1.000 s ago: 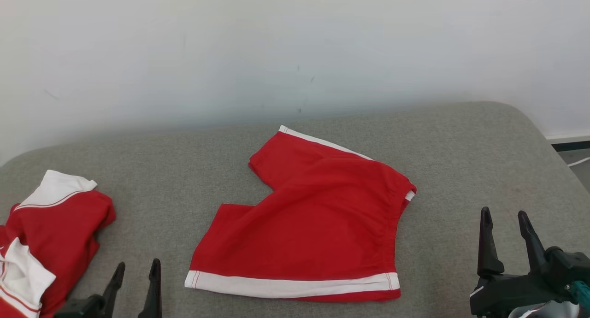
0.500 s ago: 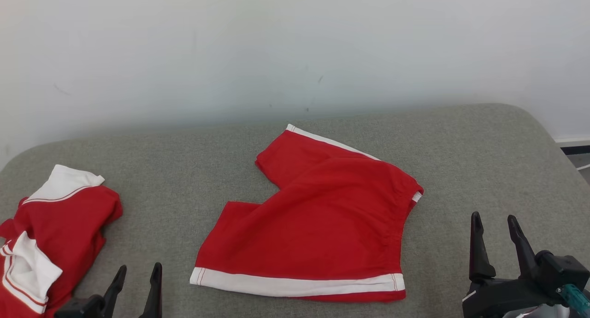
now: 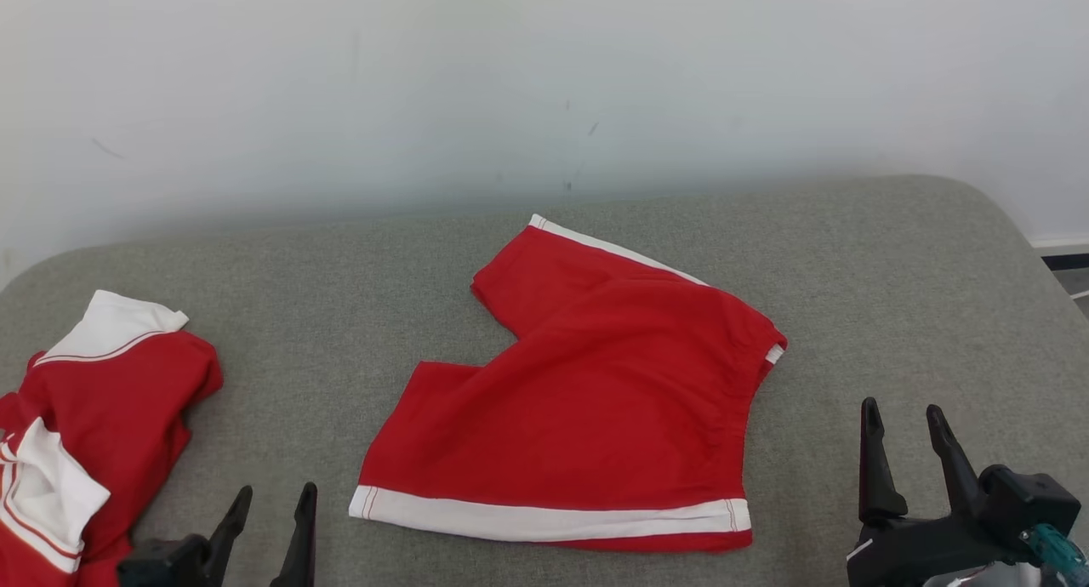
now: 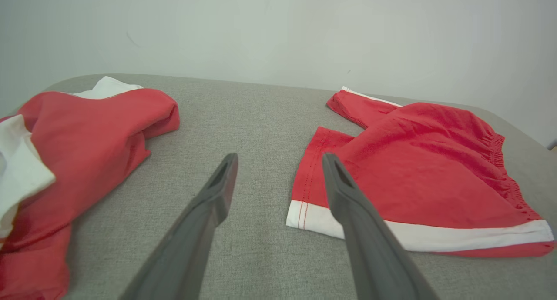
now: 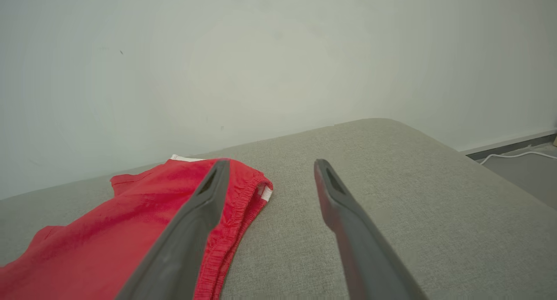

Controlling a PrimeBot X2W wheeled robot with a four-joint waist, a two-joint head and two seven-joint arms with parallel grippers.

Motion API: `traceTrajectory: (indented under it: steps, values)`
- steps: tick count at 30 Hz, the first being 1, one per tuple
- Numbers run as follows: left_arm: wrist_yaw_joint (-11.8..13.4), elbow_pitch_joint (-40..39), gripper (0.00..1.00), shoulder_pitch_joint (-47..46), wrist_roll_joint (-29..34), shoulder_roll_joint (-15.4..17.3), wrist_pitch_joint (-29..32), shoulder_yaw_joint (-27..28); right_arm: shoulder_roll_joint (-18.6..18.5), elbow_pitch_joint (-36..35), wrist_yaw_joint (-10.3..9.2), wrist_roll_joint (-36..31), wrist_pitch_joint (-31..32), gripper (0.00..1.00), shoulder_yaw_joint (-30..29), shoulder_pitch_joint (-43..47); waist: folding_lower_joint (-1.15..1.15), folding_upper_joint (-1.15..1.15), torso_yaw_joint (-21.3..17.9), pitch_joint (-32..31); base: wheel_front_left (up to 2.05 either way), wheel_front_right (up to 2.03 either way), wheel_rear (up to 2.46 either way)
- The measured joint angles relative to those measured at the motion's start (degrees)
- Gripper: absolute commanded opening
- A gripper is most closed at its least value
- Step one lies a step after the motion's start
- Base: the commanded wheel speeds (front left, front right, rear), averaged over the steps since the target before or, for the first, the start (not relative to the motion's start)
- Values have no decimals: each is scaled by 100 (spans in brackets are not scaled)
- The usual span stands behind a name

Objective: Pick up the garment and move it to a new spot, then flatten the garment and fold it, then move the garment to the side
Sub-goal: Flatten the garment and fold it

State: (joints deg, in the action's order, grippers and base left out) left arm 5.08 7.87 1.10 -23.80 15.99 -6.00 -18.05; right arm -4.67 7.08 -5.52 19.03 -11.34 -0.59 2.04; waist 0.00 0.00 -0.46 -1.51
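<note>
Two garments (image 3: 578,400) (image 3: 111,400), seemingly; two end effectors (image 3: 278,488) (image 3: 901,406)

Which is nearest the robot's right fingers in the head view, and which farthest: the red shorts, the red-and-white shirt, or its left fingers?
1. Red shorts: just left of the right fingers, mid-cushion.
2. Left fingers: lower left, past the shorts.
3. Red-and-white shirt: crumpled at the far left edge.

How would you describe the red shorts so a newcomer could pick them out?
On the grey padded surface before the white wall, look to the middle. The red shorts lie flat there, with a white band along the near hem and a gathered waistband on the right; the red garment at the left is crumpled, with white patches.
</note>
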Motion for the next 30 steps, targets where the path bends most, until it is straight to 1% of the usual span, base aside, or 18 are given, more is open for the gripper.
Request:
traceTrajectory:
  steps: [3, 6, 9, 12, 18, 21, 24, 30]
  values:
    - [4, -32, 100, -20, -19, -44, 200, -46, 16, -1, 7, 118, 221, 100, 31, -23, 0, 0, 12, 35, 0, 0, 0]
    - [44, 3, 100, -114, -180, -118, 512, -107, -10, 25, 109, 92, 633, 100, 298, -53, 0, 0, 33, 78, 0, 0, 0]
    - [1, 124, 100, -402, -183, -71, 1035, -265, -111, 54, 260, -53, 1194, 100, 724, -121, 0, 0, 48, 147, 0, 0, 0]
    - [-47, 292, 100, -647, -196, -58, 1566, -437, -225, 54, 319, -221, 1674, 100, 991, -279, 0, 0, 56, 247, 0, 0, 0]
    - [-31, 620, 100, -1226, -203, -114, 2464, -633, -211, 110, 435, -318, 2595, 100, 1389, -665, 1, 0, 49, 517, 0, 0, 0]
    - [-54, 776, 100, -1508, -203, -138, 2831, -704, -209, 200, 442, -325, 2967, 100, 1422, -783, 1, 0, 41, 669, 0, 0, 0]
    - [-58, 938, 100, -1698, -203, -138, 3158, -736, -214, 224, 394, -377, 3301, 100, 1470, -870, 1, 0, 32, 809, 0, 0, 0]
    - [-93, 1199, 100, -1998, -203, -136, 3650, -831, -213, 200, 367, -378, 3853, 100, 1584, -871, 1, 0, 5, 961, 0, 0, 0]
